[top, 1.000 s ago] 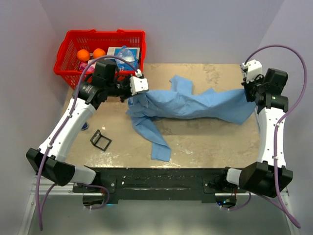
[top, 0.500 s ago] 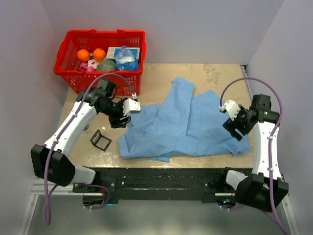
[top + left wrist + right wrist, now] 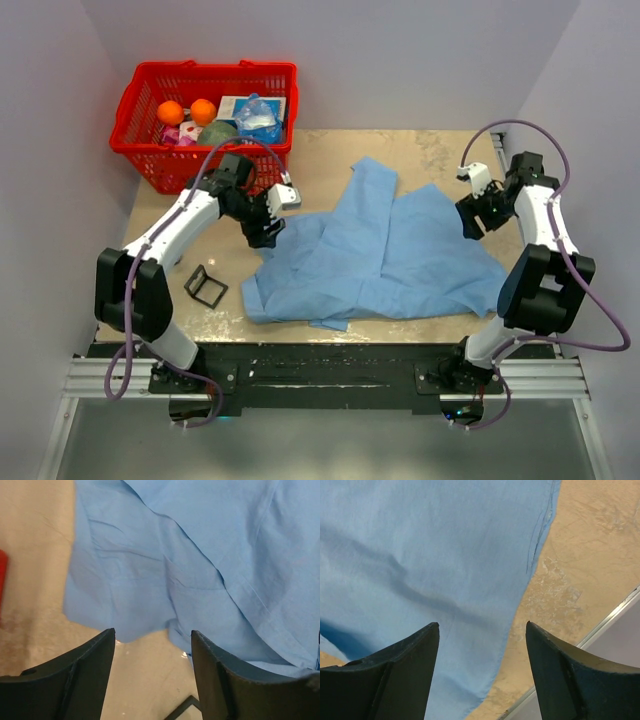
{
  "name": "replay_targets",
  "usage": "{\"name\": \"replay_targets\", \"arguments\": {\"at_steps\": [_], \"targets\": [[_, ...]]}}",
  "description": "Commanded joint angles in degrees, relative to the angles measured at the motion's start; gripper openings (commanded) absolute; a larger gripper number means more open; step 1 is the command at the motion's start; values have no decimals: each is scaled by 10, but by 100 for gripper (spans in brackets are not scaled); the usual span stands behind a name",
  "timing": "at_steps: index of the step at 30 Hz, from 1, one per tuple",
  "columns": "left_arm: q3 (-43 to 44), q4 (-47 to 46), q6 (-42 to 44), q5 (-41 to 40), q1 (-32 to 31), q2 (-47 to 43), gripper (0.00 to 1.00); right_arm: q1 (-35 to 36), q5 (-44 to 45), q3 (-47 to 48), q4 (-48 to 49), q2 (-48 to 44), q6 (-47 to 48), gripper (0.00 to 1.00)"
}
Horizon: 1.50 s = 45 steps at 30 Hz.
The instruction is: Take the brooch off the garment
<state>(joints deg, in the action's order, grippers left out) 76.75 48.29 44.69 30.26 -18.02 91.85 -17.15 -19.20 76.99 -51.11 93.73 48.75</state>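
Shirt [image 3: 380, 250], spread flat on counter [image 3: 430, 150], frame centre.
My left pincer [image 3: 266, 228] open over its left edge; my right pincer [image 3: 473, 214] open over its right edge.

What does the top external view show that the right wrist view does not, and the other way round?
Only the top external view shows the red basket, the black square frame, the left gripper and the whole outline of the light blue shirt. Only the right wrist view shows, close up, the stitched seam along the shirt's edge. Both show the shirt lying on the beige table and the right gripper, open and holding nothing. The brooch appears in neither view.
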Motion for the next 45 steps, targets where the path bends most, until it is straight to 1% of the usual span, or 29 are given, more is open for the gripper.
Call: {"name": "replay_targets", "arguments": {"at_steps": [1, 3, 4, 6, 8, 10, 12, 13, 14, 16, 17, 18, 19, 20, 23, 27, 30, 31, 32, 34, 36, 37, 39, 42, 45], "targets": [[-51, 29, 36, 2, 3, 3, 68, -3, 4, 4, 4, 2, -2, 72], [-56, 41, 49, 10, 6, -9, 69, -2, 13, -9, -7, -2, 14, 71], [-53, 47, 53, 37, 17, -34, 69, -2, 16, -23, -8, -7, 19, 71], [-55, 94, 119, 74, 26, -65, 71, -3, 27, -38, -17, -19, 33, 70], [-83, 135, 190, 104, 26, -108, 74, -2, 34, -60, -20, -24, 42, 70], [-92, 159, 198, 134, 24, -110, 75, -3, 36, -65, -23, -20, 44, 70], [-83, 216, 176, 160, 19, -84, 75, -3, 34, -56, -34, -14, 38, 69], [-72, 237, 168, 180, 13, -48, 75, -3, 32, -45, -36, -6, 34, 69], [-70, 264, 141, 186, 11, -29, 74, -2, 30, -40, -37, -3, 24, 69], [-77, 270, 102, 197, 11, 12, 78, -2, 20, -33, -37, 2, 17, 69], [-84, 270, 80, 204, 11, 19, 79, -3, 15, -33, -38, 4, 13, 69], [-90, 270, 77, 213, 11, 23, 79, -2, 13, -35, -38, 5, 13, 69], [-101, 263, 74, 233, 9, 19, 79, -2, 10, -43, -38, 5, 16, 69], [-107, 228, 38, 236, 6, 14, 80, -3, 11, -48, -36, 3, 25, 69], [-116, 160, -35, 234, -8, 11, 80, -3, 30, -69, -25, -8, 54, 69], [-114, 140, -72, 236, -20, 35, 78, -3, 50, -96, -21, -28, 100, 69], [-114, 138, -80, 244, -26, 53, 72, -3, 54, -111, -18, -38, 118, 69], [-113, 138, -82, 239, -28, 63, 67, -3, 54, -113, -16, -39, 118, 69], [-112, 134, -90, 234, -29, 67, 65, -3, 51, -113, -12, -40, 117, 69], [-110, 129, -102, 212, -30, 77, 62, -3, 45, -112, -10, -41, 112, 68], [-114, 117, -129, 190, -30, 80, 61, -3, 36, -110, -11, -44, 105, 68], [-119, 111, -141, 163, -30, 76, 60, -3, 34, -112, -13, -50, 104, 68], [-125, 95, -173, 137, -29, 66, 60, -3, 30, -114, -16, -58, 106, 68], [-125, 87, -190, 132, -29, 34, 63, -4, 39, -129, -17, -74, 120, 68], [-136, 66, -216, 117, -30, 7, 67, -10, 67, -162, -11, -95, 159, 68]]}}
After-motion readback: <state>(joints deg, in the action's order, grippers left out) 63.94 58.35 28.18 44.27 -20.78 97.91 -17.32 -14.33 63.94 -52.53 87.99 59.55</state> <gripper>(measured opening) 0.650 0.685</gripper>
